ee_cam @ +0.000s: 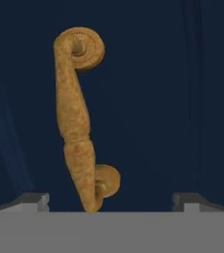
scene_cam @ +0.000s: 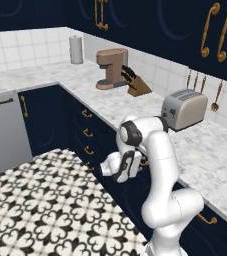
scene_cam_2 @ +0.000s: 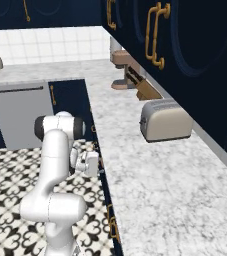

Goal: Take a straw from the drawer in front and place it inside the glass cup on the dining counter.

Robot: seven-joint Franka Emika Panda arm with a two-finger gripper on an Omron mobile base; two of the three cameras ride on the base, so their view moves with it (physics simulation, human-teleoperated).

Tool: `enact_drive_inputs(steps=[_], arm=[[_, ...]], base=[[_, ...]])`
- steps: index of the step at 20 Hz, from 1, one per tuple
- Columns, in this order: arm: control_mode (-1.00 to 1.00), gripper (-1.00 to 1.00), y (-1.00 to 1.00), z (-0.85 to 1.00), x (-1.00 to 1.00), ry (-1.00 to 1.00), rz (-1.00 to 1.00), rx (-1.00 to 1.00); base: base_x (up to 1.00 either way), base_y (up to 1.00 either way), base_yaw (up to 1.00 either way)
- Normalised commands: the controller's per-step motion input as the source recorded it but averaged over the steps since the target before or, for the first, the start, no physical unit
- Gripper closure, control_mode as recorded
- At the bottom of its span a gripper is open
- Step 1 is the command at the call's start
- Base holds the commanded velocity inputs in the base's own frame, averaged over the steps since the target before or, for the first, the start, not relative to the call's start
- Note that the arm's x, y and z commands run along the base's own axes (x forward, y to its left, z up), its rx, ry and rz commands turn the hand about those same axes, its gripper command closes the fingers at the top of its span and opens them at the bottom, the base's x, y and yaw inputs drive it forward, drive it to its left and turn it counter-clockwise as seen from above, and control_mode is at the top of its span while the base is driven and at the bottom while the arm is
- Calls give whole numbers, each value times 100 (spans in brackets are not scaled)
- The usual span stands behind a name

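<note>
Navy cabinets under marble worktop (scene_cam: 205, 150). My gripper (ee_cam: 111, 200) is wide open, right at the shut drawer (ee_cam: 148, 99); handle (ee_cam: 79, 118) sits left of centre, so shift left, then clamp.

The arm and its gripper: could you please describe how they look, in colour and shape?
The arm is glossy white, built of thick rounded segments, with dark grey bands at its joints, the clearest a ring at the top bend. No cables or markings show. The hand is a blocky white piece with a dark section. In the hand view the gripper ends in two small grey, squared finger tips.
</note>
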Motion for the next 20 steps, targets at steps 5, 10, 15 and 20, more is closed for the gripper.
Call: enact_drive_inputs(steps=[5, 10, 15, 20], arm=[[-100, -100, 0, -24, 55, 1, 14, 14], [-100, -100, 0, -47, 32, 0, 11, 3], [-100, 100, 0, -23, -1, 0, 9, 1], [-100, 100, 58, 0, -25, 0, 7, 7]], base=[[0, 0, 0], [0, 0, 0], [0, 0, 0], [0, 0, 0]])
